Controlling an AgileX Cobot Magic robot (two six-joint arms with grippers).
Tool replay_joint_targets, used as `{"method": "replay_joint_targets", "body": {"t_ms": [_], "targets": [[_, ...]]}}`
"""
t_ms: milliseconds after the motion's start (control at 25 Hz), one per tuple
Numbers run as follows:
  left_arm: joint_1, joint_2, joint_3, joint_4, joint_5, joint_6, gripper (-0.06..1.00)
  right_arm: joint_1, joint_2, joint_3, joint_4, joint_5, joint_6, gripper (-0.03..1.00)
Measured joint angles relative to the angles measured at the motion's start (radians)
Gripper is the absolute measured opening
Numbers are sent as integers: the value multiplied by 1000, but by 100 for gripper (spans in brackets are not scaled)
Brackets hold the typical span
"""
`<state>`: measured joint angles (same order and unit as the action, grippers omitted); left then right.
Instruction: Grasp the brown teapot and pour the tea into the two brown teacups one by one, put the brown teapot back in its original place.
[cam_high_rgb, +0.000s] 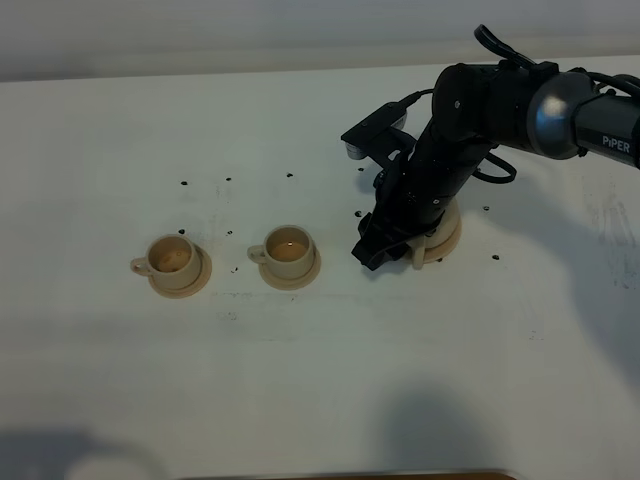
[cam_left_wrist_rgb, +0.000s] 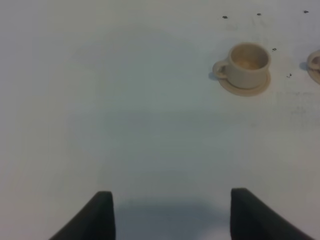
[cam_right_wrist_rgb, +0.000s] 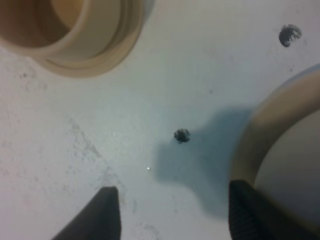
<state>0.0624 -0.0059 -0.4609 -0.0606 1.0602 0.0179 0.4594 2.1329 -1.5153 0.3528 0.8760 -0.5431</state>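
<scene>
The teapot (cam_high_rgb: 442, 233) stands on the tabletop (cam_high_rgb: 320, 380) right of the near cup (cam_high_rgb: 288, 254) and far cup (cam_high_rgb: 175, 262), mostly hidden under the arm of my right pincer (cam_right_wrist_rgb: 175, 215), which gapes empty, low between teapot and near cup, while my left pincer (cam_left_wrist_rgb: 170, 215) hangs open, well apart from the far cup.

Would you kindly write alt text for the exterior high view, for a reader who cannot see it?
A black robot arm reaches down from the right onto a white table, its tool low beside a tan ceramic piece that it mostly hides. Left of it, two small tan teacups stand side by side, each on its own saucer.
</scene>
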Motion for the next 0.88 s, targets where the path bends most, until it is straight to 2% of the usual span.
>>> {"method": "replay_joint_targets", "body": {"t_ms": [360, 560, 680, 880], "targets": [[0, 0, 0, 0, 0, -4, 49, 2, -29, -12, -19, 28, -2, 49], [0, 0, 0, 0, 0, -4, 49, 33, -51, -68, -19, 33, 17, 49], [0, 0, 0, 0, 0, -4, 49, 42, -76, -101, -19, 33, 85, 49], [0, 0, 0, 0, 0, -4, 49, 20, -107, -107, -76, 32, 333, 49]]}}
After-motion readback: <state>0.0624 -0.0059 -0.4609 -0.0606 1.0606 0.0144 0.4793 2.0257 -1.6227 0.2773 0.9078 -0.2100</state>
